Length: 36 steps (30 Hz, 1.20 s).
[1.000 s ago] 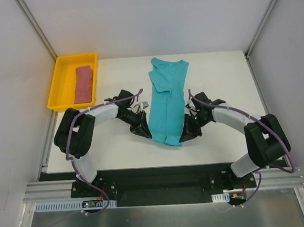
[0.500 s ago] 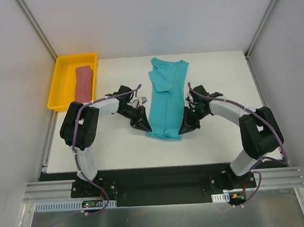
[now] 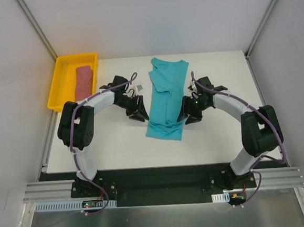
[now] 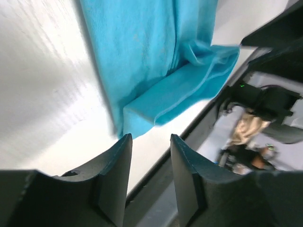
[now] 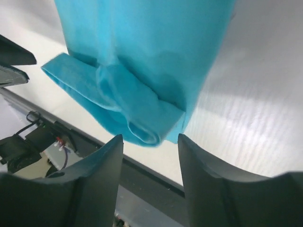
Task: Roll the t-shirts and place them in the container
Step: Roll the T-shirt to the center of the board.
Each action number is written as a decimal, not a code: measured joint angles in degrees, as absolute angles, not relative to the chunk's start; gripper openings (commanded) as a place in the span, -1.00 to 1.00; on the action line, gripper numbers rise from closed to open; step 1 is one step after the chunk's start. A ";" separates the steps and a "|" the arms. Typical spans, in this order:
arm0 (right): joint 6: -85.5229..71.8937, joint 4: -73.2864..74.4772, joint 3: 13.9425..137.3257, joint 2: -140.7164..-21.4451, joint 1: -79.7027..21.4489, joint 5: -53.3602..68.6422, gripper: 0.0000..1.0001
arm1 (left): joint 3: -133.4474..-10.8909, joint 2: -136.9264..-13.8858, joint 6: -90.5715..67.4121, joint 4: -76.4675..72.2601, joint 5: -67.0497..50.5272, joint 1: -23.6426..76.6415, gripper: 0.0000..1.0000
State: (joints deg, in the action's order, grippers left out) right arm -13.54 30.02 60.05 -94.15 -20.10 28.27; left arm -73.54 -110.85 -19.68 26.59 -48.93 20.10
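A teal-blue t-shirt (image 3: 165, 99) lies lengthwise in the middle of the white table, its near end folded over into a short first turn (image 3: 164, 129). That folded end shows in the left wrist view as a flat flap (image 4: 180, 92) and in the right wrist view as a loose curl (image 5: 137, 111). My left gripper (image 3: 140, 115) stands open just left of the shirt, holding nothing. My right gripper (image 3: 190, 117) stands open just right of it, also holding nothing. A dusty red-pink t-shirt (image 3: 84, 83) lies rolled in the yellow tray (image 3: 60, 89).
The yellow tray sits at the table's far left corner. Grey walls stand close behind and at both sides. The table's near edge (image 3: 156, 167) meets a black rail and the arm bases.
Both grippers were shut on the shirt's near end and carried it away from me, folding it over. Now both have opened, let go and drawn back to the shirt's sides.
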 measured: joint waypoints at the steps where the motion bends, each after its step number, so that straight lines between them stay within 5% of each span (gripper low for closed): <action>1: -11.90 30.41 61.30 -93.97 -19.40 27.73 0.12 | -74.02 -109.84 -17.91 26.85 -47.83 19.94 -0.19; 8: 1.63 32.05 63.64 -87.81 -14.74 24.18 0.25 | -70.72 -92.95 4.86 28.05 -37.54 22.00 -0.11; 14: 11.09 32.16 64.12 -82.21 -14.31 21.65 0.34 | -59.42 -81.71 33.15 22.04 -29.30 37.08 -0.06; 21: 13.87 32.58 64.77 -81.01 -8.60 21.15 0.47 | -55.00 -85.60 52.71 18.76 -26.59 40.97 -0.06; 32: 15.33 33.74 60.99 -74.98 -2.76 21.21 0.58 | -55.00 -93.49 62.41 16.34 -25.80 45.47 -0.09; 36: 16.64 34.04 60.99 -74.98 -1.50 21.28 0.69 | -55.44 -97.14 63.37 15.59 -22.79 48.18 -0.39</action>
State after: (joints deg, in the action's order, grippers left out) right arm 16.64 34.04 60.99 -74.98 -1.50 21.28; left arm -55.44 -97.14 63.37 15.59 -22.79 48.18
